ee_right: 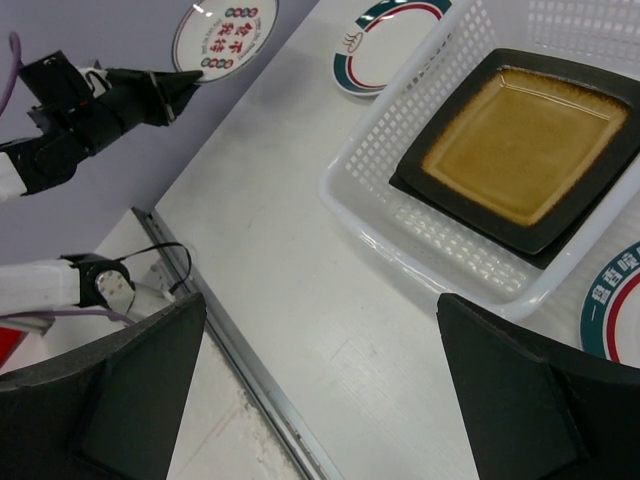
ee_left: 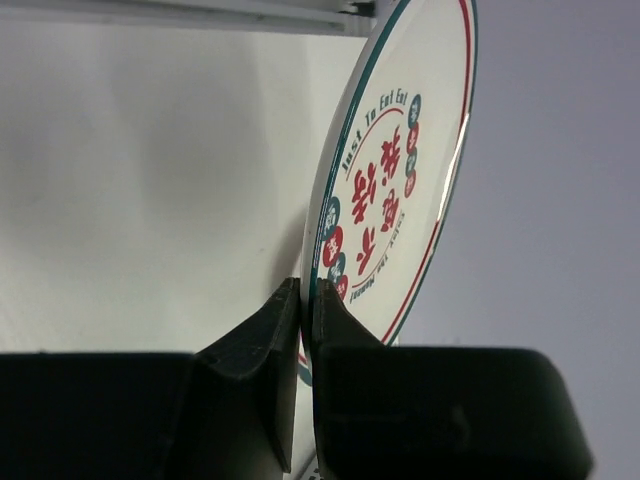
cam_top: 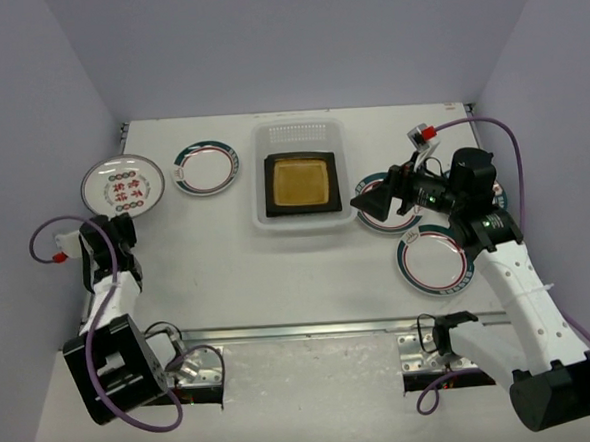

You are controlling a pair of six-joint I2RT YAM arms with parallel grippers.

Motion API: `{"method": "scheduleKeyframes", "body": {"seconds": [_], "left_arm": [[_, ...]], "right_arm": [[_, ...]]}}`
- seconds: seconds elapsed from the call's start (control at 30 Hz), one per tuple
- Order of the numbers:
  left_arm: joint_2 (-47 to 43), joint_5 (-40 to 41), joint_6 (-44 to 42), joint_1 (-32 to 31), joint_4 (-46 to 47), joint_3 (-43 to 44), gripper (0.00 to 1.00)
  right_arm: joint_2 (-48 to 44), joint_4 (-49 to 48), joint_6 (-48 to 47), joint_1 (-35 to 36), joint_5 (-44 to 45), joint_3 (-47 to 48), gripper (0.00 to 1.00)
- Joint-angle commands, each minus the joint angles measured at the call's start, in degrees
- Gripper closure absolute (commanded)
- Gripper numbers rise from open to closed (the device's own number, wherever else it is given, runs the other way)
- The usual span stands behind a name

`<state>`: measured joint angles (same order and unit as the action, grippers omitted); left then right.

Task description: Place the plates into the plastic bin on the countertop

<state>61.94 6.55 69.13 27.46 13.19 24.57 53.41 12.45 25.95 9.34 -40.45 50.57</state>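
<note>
My left gripper is shut on the near rim of the red-patterned round plate, at the countertop's far left edge. In the left wrist view the fingers pinch the rim of that plate. The plastic bin stands at the back centre with the amber square plate lying in it. My right gripper hovers open just right of the bin, over a banded round plate that it partly hides. In the right wrist view the right gripper holds nothing, with the bin beyond it.
A banded round plate lies left of the bin. Another plate lies at the right under my right arm. The metal front edge runs along the near side. Purple cables trail from both arms.
</note>
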Motion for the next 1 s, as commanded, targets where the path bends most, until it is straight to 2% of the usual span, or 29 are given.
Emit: {"method": "scheduleKeyframes", "body": {"seconds": [0.0, 0.07, 0.13, 0.17, 0.27, 0.4, 0.47, 0.6, 0.7, 0.97], "left_arm": [[-1.27, -10.63, -8.42, -1.67, 9.37, 8.65, 1.0], [1.51, -15.87, -13.14, -4.91, 8.67, 17.16, 1.0], [6.08, -20.04, -17.67, -11.64, 4.49, 26.14, 1.0], [7.57, -21.38, -17.69, -14.27, 3.36, 26.56, 1.0], [15.25, -31.18, -17.04, -22.29, 3.67, 36.02, 1.0], [21.87, -34.5, -19.23, -31.57, 2.33, 43.92, 1.0], [27.52, -36.26, -21.04, -35.8, -1.61, 47.73, 1.0], [36.2, -36.45, -26.01, -39.8, -9.4, 55.4, 1.0], [41.98, -35.87, -29.75, -41.25, -19.62, 61.52, 1.0], [50.54, -26.54, -36.01, -41.7, -30.89, 67.06, 1.0]], "right_arm": [[-0.5, -2.25, 0.01, -0.17, 1.85, 0.06, 0.01], [-0.83, -2.03, 0.33, -0.2, 3.16, 0.21, 0.01], [-1.28, -1.66, 0.96, -0.2, 5.32, 0.66, 0.01], [-1.31, -1.2, 1.09, -0.2, 6.19, 1.17, 0.01], [-1.79, 1.42, 0.44, -0.2, 9.38, 2.97, 0.01], [-3.15, 2.55, 0.16, -0.2, 10.95, 3.65, 0.01], [-3.22, 2.74, 0.35, -0.2, 10.81, 3.84, 0.01], [-3.4, 4.43, -0.33, -0.2, 11.93, 4.78, 0.01], [-4.09, 6.47, -1.21, -0.2, 13.46, 5.57, 0.01], [-4.98, 9.17, -2.64, -0.2, 15.62, 7.64, 0.01]]}}
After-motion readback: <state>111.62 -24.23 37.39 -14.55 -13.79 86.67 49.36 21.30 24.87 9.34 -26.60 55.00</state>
